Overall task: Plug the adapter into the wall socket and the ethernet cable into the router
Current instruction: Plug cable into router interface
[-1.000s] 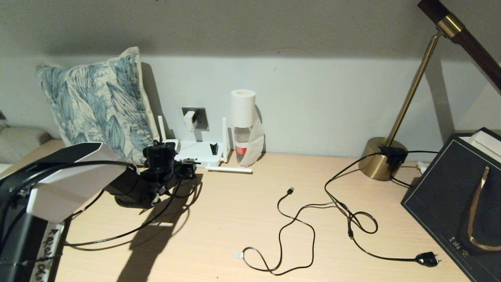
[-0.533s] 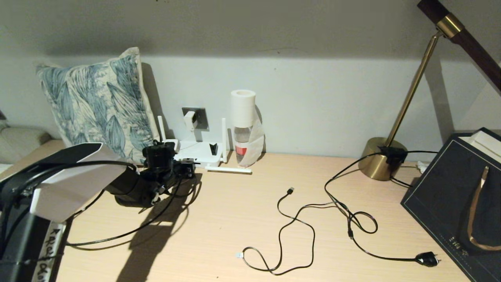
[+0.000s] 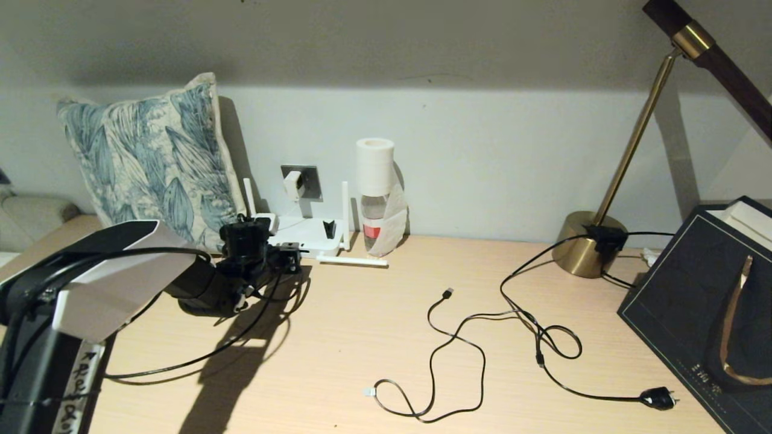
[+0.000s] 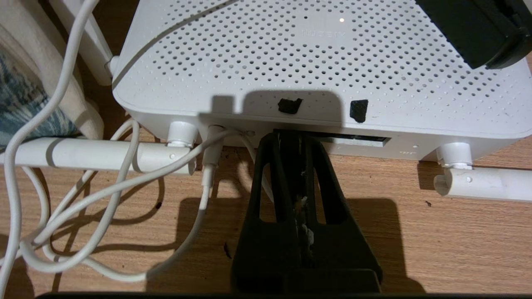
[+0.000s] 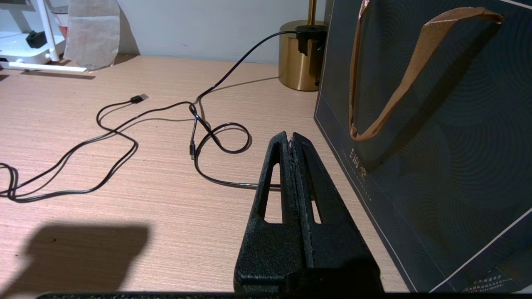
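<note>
Since the earlier head frames, the left gripper (image 3: 289,256) has been eased slightly toward the router (image 3: 310,235); nothing else on the desk has been shifted.

Taking the router as landmark: the adapter (image 3: 294,184) is seen already seated in the wall socket (image 3: 307,181) just above and behind the router, with its white cord (image 4: 104,191) run down to the router's near edge. The left gripper is held right at that near edge, its tips meeting the dark port strip (image 4: 353,140) in the left wrist view. The jaws are clenched together, and a thin black cable (image 3: 181,361), judged to be the ethernet cable, trails back from the gripper across the desk. The clear connector itself cannot be made out between the fingers, so whether it is pinched or already in a port cannot be told.

The coming move is judged to turn on 1 relation: the port lies straight ahead of the jaws, along their long axis, so a level push is needed.

The right gripper (image 5: 293,139) is parked well to the right of the router, fingers pressed together on nothing, beside a dark paper bag (image 5: 436,145).
</note>
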Motion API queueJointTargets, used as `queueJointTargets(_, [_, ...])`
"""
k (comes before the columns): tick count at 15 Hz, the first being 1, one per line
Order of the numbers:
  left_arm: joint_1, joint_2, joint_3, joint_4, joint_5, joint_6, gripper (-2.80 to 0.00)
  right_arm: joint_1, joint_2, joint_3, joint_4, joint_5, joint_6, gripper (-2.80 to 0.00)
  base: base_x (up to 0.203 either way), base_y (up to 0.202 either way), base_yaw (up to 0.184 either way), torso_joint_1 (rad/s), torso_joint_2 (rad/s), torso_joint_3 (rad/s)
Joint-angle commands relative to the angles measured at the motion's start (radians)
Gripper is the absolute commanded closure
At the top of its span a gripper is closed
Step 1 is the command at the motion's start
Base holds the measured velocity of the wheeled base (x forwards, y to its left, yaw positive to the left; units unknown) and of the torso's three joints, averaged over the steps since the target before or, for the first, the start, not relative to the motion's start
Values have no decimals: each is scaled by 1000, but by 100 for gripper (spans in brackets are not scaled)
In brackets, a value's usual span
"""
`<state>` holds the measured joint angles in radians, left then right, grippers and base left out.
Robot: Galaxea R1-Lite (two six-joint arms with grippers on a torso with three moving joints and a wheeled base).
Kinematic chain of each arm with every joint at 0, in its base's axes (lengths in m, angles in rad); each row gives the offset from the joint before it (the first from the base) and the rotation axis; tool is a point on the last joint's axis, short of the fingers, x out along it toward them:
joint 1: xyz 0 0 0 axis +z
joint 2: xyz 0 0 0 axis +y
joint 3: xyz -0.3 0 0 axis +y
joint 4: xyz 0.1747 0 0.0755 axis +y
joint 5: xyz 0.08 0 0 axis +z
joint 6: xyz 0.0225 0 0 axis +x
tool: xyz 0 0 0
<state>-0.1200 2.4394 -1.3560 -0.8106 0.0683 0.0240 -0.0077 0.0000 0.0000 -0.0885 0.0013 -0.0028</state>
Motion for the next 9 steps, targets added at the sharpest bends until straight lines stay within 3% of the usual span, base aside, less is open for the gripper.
queueJointTargets(1, [8,12,-11,-5,-17,4,0,0,1,35,-1,0,0,0,0,0,0,0,0,0])
queueJointTargets(9, [20,35,-40,-4,-58,25,0,0,1,35,-1,0,0,0,0,0,0,0,0,0])
